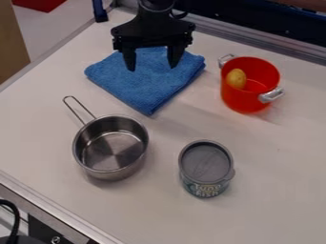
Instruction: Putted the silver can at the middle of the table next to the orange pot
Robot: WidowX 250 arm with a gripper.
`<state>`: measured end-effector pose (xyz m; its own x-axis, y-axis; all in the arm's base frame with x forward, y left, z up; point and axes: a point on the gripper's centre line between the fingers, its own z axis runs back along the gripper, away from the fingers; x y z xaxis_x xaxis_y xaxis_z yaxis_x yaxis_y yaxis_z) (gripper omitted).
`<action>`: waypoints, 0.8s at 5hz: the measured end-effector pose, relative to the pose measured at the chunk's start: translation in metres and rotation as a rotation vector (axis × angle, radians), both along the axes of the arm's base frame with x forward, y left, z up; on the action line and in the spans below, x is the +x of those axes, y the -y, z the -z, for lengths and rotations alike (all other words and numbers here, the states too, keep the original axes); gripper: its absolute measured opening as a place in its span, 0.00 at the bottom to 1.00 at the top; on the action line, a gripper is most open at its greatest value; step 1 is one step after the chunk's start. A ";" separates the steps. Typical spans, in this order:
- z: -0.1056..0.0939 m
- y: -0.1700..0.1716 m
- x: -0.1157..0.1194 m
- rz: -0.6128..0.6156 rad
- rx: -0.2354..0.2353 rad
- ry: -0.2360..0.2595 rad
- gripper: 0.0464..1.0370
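The claw (151, 67) hangs wide open and empty above the blue cloth (137, 83), left of the orange pot (244, 101) as the camera sees it. The silver can (205, 164) stands upright on the bench (280, 190), on the camera's side of the orange pot, apart from it.

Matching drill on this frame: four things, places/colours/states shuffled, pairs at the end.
Things
1. Pincer
2. Orange pot
3. Can
4. Cloth

Places, colours, states
A. Blue, folded, on the table
B. Hanging open
C. Upright, grey top, nearer the saucepan than the pot is
D. Yellow item inside

Pairs: 1-B, 2-D, 3-C, 4-A
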<state>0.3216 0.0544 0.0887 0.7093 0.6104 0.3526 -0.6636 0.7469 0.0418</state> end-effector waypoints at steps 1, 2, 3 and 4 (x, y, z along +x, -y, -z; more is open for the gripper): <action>0.009 0.002 -0.005 0.005 -0.006 -0.031 0.96; 0.004 0.011 -0.023 0.107 -0.016 -0.047 0.96; -0.007 0.024 -0.041 0.251 -0.076 -0.105 0.96; -0.010 0.041 -0.070 0.428 -0.124 -0.182 0.96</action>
<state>0.2520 0.0130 0.0982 0.9496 0.2792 0.1423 -0.2851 0.9582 0.0223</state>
